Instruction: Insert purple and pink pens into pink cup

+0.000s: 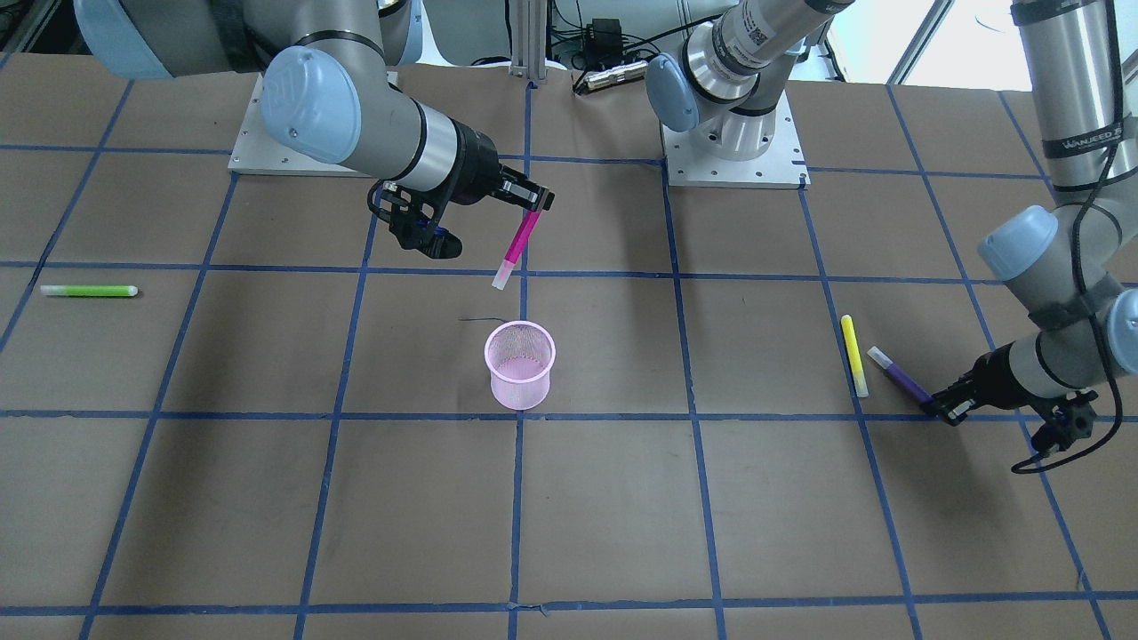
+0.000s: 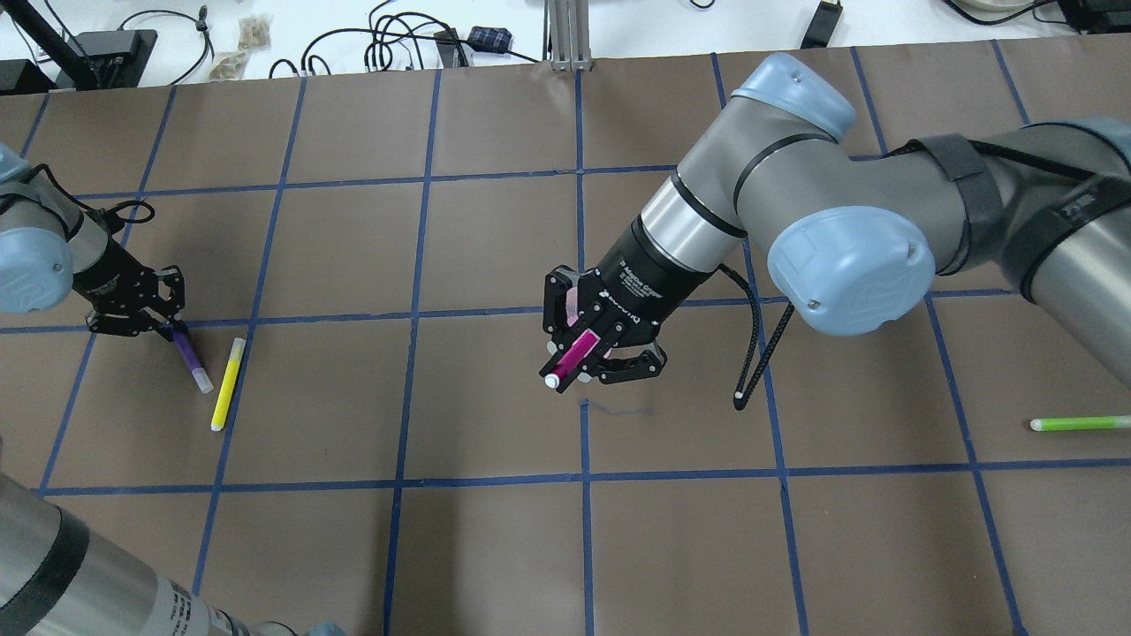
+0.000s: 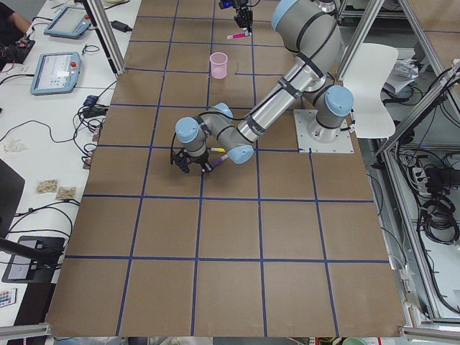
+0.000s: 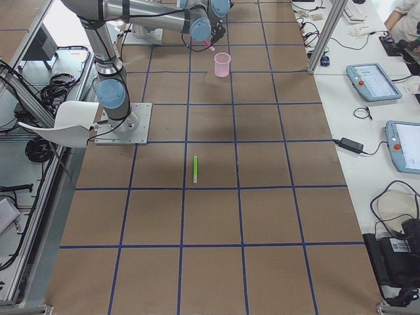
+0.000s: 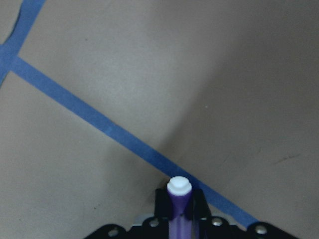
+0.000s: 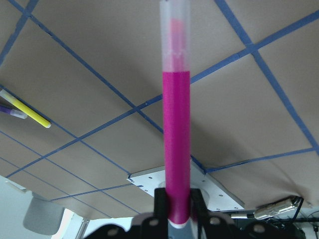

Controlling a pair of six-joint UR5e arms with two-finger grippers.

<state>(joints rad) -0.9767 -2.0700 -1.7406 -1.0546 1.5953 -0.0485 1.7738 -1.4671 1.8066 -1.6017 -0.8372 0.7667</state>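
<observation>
The pink mesh cup (image 1: 520, 364) stands upright mid-table. My right gripper (image 1: 531, 200) is shut on the pink pen (image 1: 516, 244) and holds it in the air, tilted, with its clear cap pointing down toward the cup from behind it. The right wrist view shows that pen (image 6: 177, 139) clamped between the fingers. My left gripper (image 1: 947, 409) is low at the table and shut on one end of the purple pen (image 1: 898, 375), which the left wrist view (image 5: 178, 209) shows between the fingers. I cannot tell whether the purple pen is off the table.
A yellow pen (image 1: 854, 356) lies right beside the purple pen. A green pen (image 1: 89, 291) lies far off on the right arm's side. Blue tape lines grid the brown table (image 1: 622, 498). The arms' base plates (image 1: 733, 156) sit at the robot's edge.
</observation>
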